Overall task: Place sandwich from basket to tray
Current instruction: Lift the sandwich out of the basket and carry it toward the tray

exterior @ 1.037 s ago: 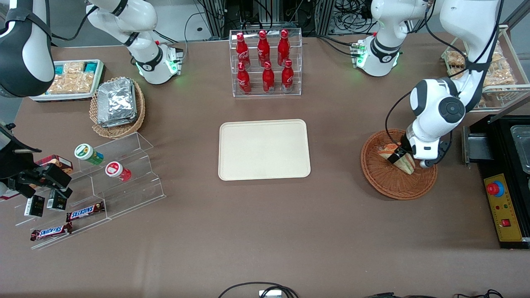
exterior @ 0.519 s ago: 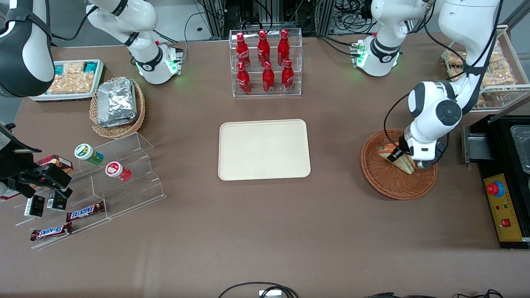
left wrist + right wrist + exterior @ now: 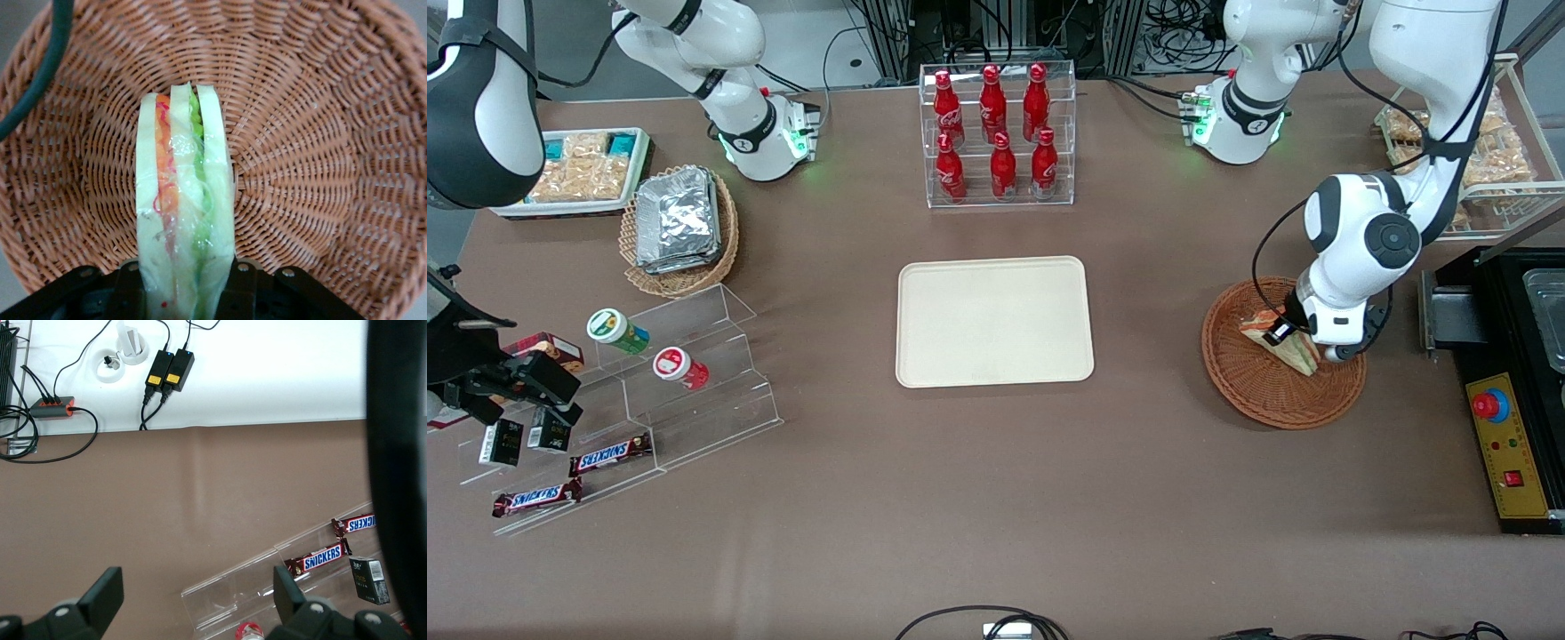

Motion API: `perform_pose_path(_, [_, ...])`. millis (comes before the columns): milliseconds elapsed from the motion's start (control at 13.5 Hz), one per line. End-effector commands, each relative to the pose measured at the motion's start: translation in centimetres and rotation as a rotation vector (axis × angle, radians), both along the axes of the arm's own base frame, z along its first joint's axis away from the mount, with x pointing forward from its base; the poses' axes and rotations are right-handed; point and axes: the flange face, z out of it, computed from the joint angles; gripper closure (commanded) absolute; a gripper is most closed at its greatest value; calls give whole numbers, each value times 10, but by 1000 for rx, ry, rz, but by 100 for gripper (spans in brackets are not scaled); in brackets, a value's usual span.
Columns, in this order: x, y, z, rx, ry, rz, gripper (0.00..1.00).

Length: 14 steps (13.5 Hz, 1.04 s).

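Observation:
The sandwich (image 3: pixel 1282 342), a white bread wedge with green, orange and pink filling, is in the reddish-brown wicker basket (image 3: pixel 1258 391) toward the working arm's end of the table. My left gripper (image 3: pixel 1288 339) is down in the basket and shut on the sandwich. In the left wrist view the sandwich (image 3: pixel 181 200) stands on edge between the two black fingers (image 3: pixel 127 290), with the gripper (image 3: pixel 183 293) clamped on its wide end and the basket weave (image 3: pixel 307 167) all around. The cream-beige tray (image 3: pixel 994 322) lies at the table's middle, bare.
A clear rack of red bottles (image 3: pixel 996 133) stands farther from the front camera than the tray. A black control box with a red button (image 3: pixel 1507 444) is beside the basket. A tan basket of foil packs (image 3: pixel 679 227) and clear snack shelves (image 3: pixel 649 391) lie toward the parked arm's end.
The gripper has come down slightly within the basket, and the sandwich still sits in the same place. The grip has stayed shut on it.

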Motion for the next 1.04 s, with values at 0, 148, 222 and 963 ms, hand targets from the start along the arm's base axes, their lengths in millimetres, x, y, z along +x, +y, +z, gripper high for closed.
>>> perform_pose_path(0, [6, -3, 46, 38, 11, -35, 100])
perform_pose_path(148, [18, -8, 72, 63, 45, -63, 100])
perform_pose_path(222, [27, -14, 92, 68, 60, -80, 100])
perform_pose_path(963, [11, -203, 162, 97, 30, -592, 100])
